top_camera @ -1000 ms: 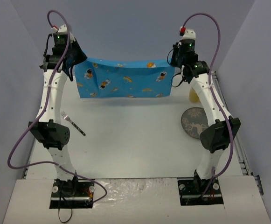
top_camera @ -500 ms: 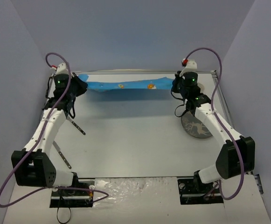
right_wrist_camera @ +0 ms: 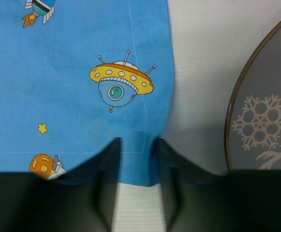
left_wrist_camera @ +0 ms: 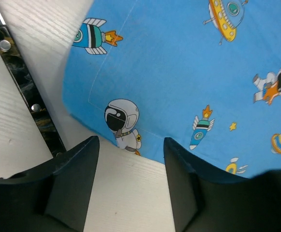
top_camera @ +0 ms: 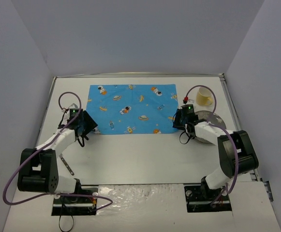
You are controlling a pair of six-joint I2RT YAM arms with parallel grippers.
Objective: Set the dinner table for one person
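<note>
The left gripper [left_wrist_camera: 130, 144] was spread wide, and the mat [left_wrist_camera: 188, 72] had its near edge lying flat in the gap between the jaws, low in the frame. The right gripper [right_wrist_camera: 135, 162] was parted more narrowly. The mat's corner lay flat between its jaws and did not look pinched. In the top view both grippers sat at the mat's lower corners, one at centre left and one at centre right. The mat was spread across the middle of the table [top_camera: 145, 154]. The plate [right_wrist_camera: 266, 121] lay just right of the mat's edge, partly under the right arm, and the cup [top_camera: 204, 96] stood above it.

The mat looked laid, so the step was probably letting go. Both grippers should lift straight up with jaws apart, so that neither corner drags or folds. The right arm should keep off the plate's rim.
</note>
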